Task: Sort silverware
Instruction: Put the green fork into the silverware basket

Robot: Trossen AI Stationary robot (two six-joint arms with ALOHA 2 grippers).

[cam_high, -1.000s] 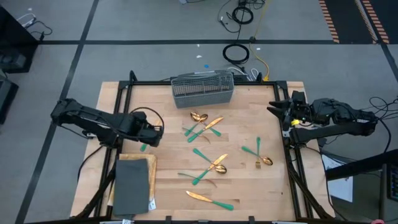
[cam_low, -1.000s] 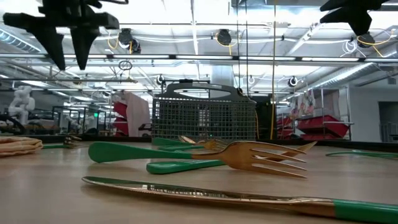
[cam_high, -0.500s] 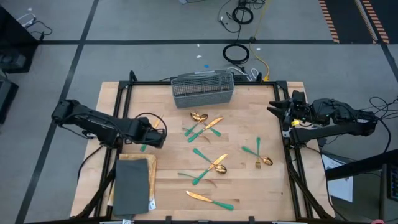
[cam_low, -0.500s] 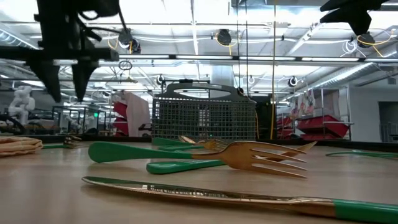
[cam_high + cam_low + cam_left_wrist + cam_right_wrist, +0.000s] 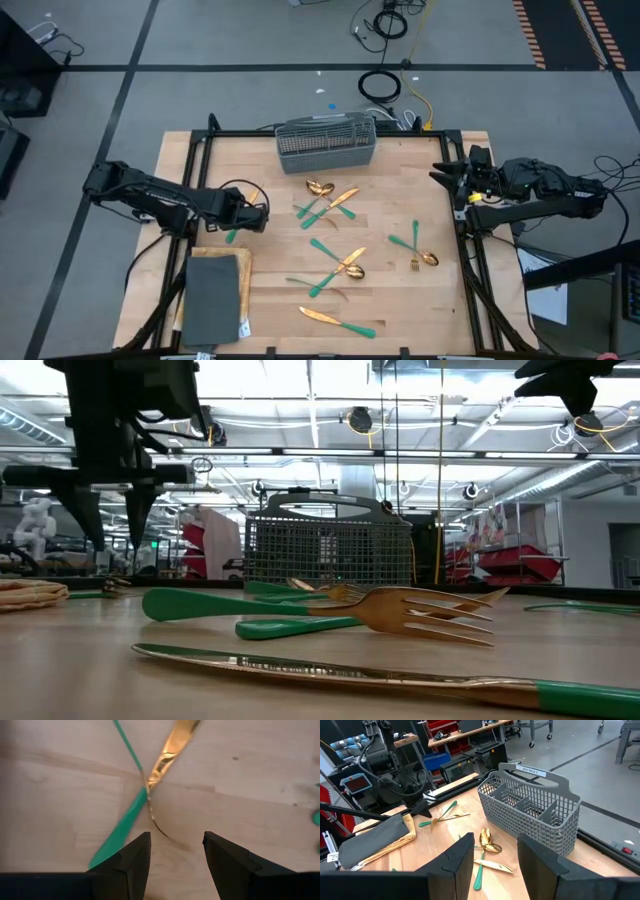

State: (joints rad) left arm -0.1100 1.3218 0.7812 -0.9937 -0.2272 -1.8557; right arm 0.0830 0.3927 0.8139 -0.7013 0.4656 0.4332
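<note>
The silverware, gold heads on teal handles, lies scattered over the wooden table: a group [image 5: 325,200] near the basket, one [image 5: 340,268] in the middle, one [image 5: 415,250] at the right, a knife [image 5: 340,320] near the front. Two crossed pieces [image 5: 147,782] lie at the left, also seen in the right wrist view [image 5: 440,817]. My left gripper [image 5: 175,855] hangs open just above them, pointing down [image 5: 252,216] [image 5: 110,525]. My right gripper [image 5: 492,855] waits open, held high at the table's right edge [image 5: 447,178].
A grey wire mesh basket [image 5: 326,143] stands at the far edge, in the middle. A dark grey slab [image 5: 212,295] lies on a tan mat at the near left corner. Black frame rails [image 5: 190,170] border the table. Bare wood shows between the groups of silverware.
My left gripper has come down toward the table and a little toward its right edge, over the two crossed pieces at the left, rolling slightly. Its fingers have stayed open. No silverware has moved.
</note>
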